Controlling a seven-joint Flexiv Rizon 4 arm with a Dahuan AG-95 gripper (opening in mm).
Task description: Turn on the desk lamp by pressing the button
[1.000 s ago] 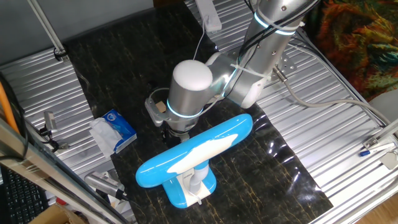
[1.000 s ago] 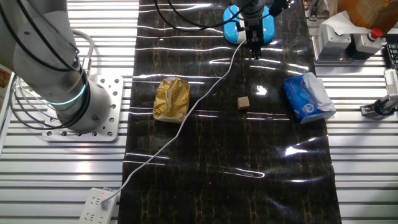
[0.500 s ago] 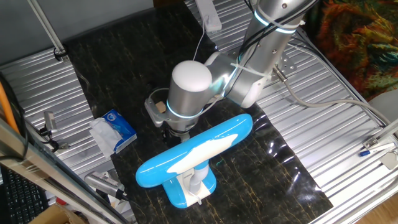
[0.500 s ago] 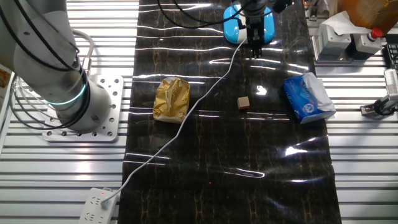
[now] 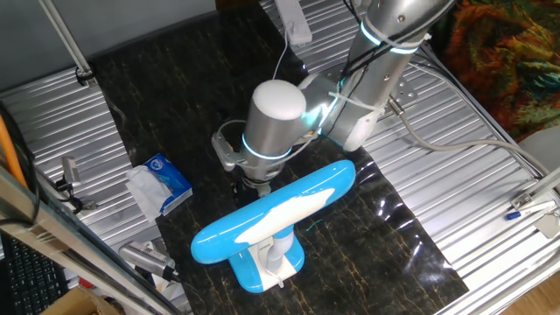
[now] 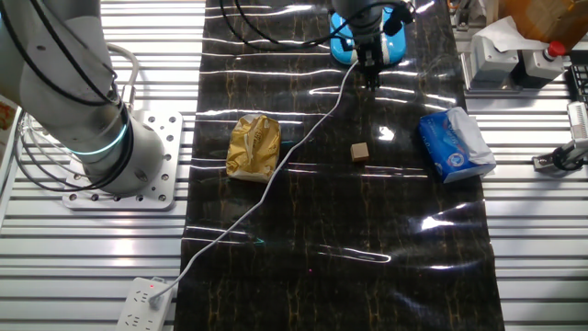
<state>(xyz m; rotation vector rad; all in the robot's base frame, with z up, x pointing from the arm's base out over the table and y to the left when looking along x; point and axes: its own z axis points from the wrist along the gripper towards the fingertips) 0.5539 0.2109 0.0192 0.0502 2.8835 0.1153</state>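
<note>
At the left of the one fixed view a blue packet (image 5: 161,182) is seen on the dark mat (image 5: 394,245), and at lower centre the lamp (image 5: 273,219) is stretched out, its long blue-and-white head angled up toward the right over its base. Just above the head, the arm (image 5: 276,122) is planted, and the gripper is partly hidden behind the lamp, so it cannot be told whether the fingers are spread or closed. In the other fixed view, the power strip (image 6: 141,302) is found at lower left, and the cord (image 6: 276,179) is traced up across the mat past a gold bag (image 6: 254,146) at centre left. The lamp (image 6: 393,41) is spotted at top centre, with the gripper (image 6: 369,72) lowered just before it. A small brown cube (image 6: 360,152) is seen right of centre, and the packet (image 6: 455,143) further right.
</note>
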